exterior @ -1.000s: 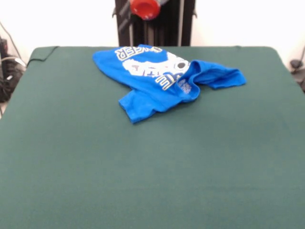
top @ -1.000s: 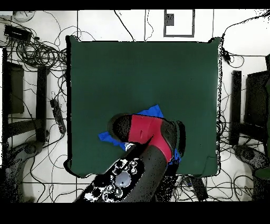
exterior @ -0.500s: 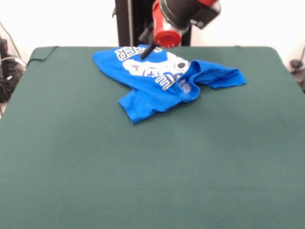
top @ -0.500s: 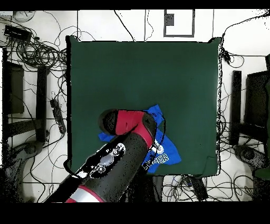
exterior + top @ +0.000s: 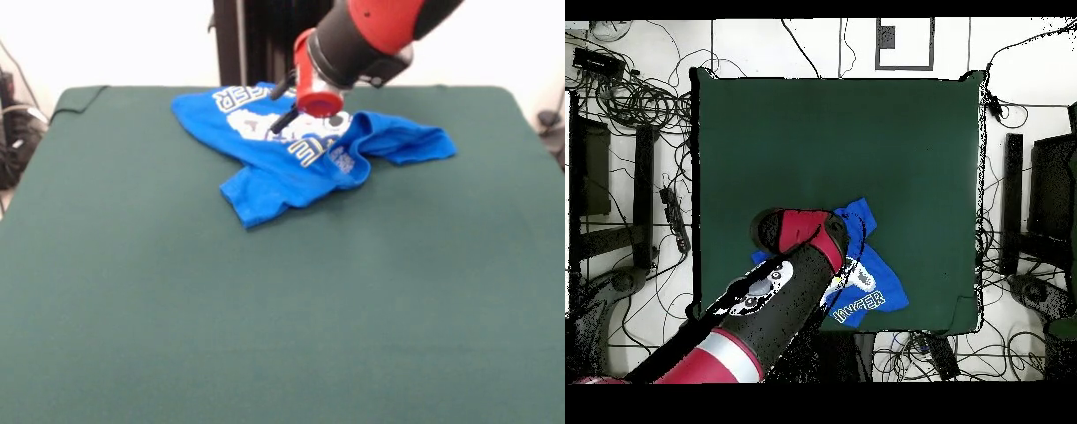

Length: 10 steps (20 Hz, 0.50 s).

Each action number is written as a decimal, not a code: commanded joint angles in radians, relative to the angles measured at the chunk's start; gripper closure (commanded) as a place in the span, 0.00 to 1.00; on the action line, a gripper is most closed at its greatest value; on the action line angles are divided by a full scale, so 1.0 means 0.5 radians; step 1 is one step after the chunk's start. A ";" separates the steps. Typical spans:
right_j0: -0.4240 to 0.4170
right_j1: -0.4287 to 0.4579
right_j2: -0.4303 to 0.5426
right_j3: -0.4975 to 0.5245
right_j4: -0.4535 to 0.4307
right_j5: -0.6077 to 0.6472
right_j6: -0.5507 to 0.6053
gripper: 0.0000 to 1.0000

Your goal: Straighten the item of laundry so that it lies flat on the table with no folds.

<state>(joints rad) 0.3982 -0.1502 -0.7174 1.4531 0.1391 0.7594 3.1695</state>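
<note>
Front – shirt (image 5: 300, 146): bunched at the far middle of the table (image 5: 265, 318), print up, one sleeve folded over toward the right, a corner trailing toward the near left.
Front – gripper (image 5: 284, 104): dark fingers just above the print; they are spread apart.
Overhead – arm (image 5: 780, 290): covers much of the shirt (image 5: 870, 285); lettering and blue edges show beside it, close to the base-side table (image 5: 835, 140) edge.
Handling (judgement): light, limp cloth that slides easily on the table.
Hold (judgement): pinch a free hem or the folded sleeve and draw outward.
</note>
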 commanded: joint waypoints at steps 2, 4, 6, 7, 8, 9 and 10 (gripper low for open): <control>0.003 0.072 0.185 -0.015 0.208 -0.069 0.440 0.00; -0.050 0.051 0.279 0.019 0.234 -0.177 0.356 0.00; -0.092 0.033 0.357 0.038 0.255 -0.233 0.280 0.00; -0.105 0.027 0.382 0.042 0.261 -0.244 0.254 0.00; -0.122 0.020 0.415 0.046 0.266 -0.260 0.219 0.00; -0.129 0.024 0.426 0.047 0.270 -0.275 0.210 0.00; -0.139 0.031 0.449 0.048 0.278 -0.301 0.200 0.00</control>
<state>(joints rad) 0.3586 -0.1390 -0.6997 1.4541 0.1922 0.7087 3.1695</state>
